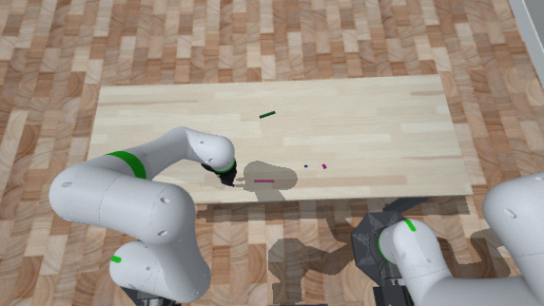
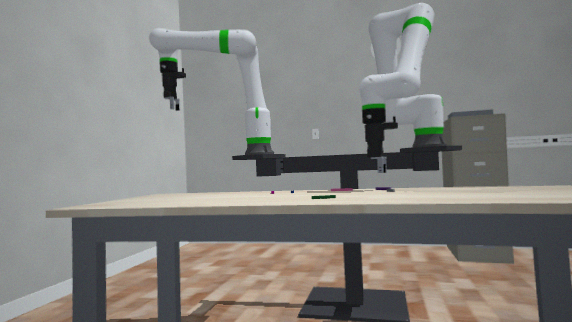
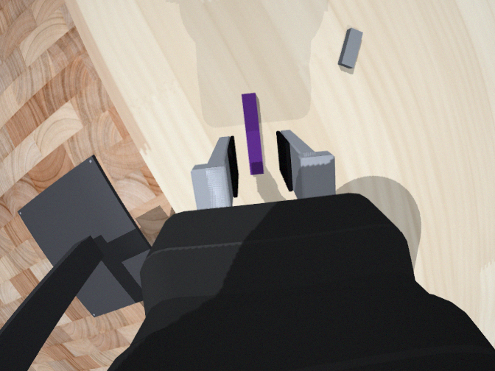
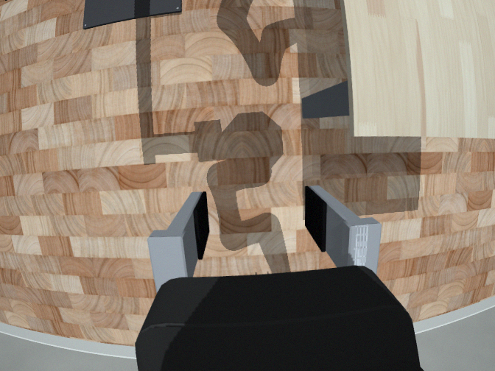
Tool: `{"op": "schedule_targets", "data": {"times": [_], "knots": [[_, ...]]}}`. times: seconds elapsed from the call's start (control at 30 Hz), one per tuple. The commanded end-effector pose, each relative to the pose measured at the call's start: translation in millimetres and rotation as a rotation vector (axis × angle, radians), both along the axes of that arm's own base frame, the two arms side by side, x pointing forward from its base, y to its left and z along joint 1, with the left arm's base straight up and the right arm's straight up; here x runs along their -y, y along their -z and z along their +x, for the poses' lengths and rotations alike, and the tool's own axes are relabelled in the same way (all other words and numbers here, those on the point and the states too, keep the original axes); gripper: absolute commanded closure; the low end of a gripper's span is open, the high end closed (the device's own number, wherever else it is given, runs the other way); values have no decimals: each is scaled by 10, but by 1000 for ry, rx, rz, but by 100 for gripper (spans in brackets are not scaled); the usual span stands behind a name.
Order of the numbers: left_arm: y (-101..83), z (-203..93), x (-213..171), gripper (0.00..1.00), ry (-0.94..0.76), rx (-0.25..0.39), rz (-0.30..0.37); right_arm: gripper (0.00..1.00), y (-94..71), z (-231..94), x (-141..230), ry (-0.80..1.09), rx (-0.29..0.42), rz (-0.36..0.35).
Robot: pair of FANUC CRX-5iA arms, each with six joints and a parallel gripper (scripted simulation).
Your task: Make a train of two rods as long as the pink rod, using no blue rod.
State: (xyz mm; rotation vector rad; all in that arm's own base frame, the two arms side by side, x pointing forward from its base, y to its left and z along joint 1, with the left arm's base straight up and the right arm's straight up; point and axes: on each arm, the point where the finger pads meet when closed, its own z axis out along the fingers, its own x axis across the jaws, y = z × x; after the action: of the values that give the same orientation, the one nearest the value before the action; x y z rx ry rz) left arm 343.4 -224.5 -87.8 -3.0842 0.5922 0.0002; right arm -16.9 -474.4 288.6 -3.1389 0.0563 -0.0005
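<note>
Jaws of the black-and-grey left gripper [image 1: 236, 182] [image 2: 381, 166] [image 3: 258, 165] stand part-open around the slim purple rectangular rod [image 1: 233, 185] [image 2: 383, 188] [image 3: 253, 133], touching neither side; the black-and-grey right gripper [image 2: 174, 105] [image 4: 256, 209] gapes wide beyond the pale wooden tabletop [image 1: 342, 119] [image 2: 200, 202] [image 3: 399, 139] [image 4: 423, 71]. No lettering is legible.

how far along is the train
Nothing is joined yet: the purple rod and grey rod, which together would match the pink rod, lie apart. Nothing is in hand; the left gripper is partly open around the purple rod. Left to do: grasp it and lay both end to end.
</note>
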Motion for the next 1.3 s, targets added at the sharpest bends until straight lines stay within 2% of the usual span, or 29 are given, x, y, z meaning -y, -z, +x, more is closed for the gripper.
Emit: {"op": "schedule_targets", "data": {"times": [0.0,0.57,0.87,1.27], "knots": [[-6,6,4,46,0,1,-1,0,-10,-2,3,0,0,-2],[26,7,3,46,0,1,-1,0,-10,-2,3,0,0,-2],[96,7,1,46,0,1,-2,0,-10,-2,3,0,0,-2],[278,7,-3,46,0,1,-2,0,-10,-2,3,0,0,-2]]}}
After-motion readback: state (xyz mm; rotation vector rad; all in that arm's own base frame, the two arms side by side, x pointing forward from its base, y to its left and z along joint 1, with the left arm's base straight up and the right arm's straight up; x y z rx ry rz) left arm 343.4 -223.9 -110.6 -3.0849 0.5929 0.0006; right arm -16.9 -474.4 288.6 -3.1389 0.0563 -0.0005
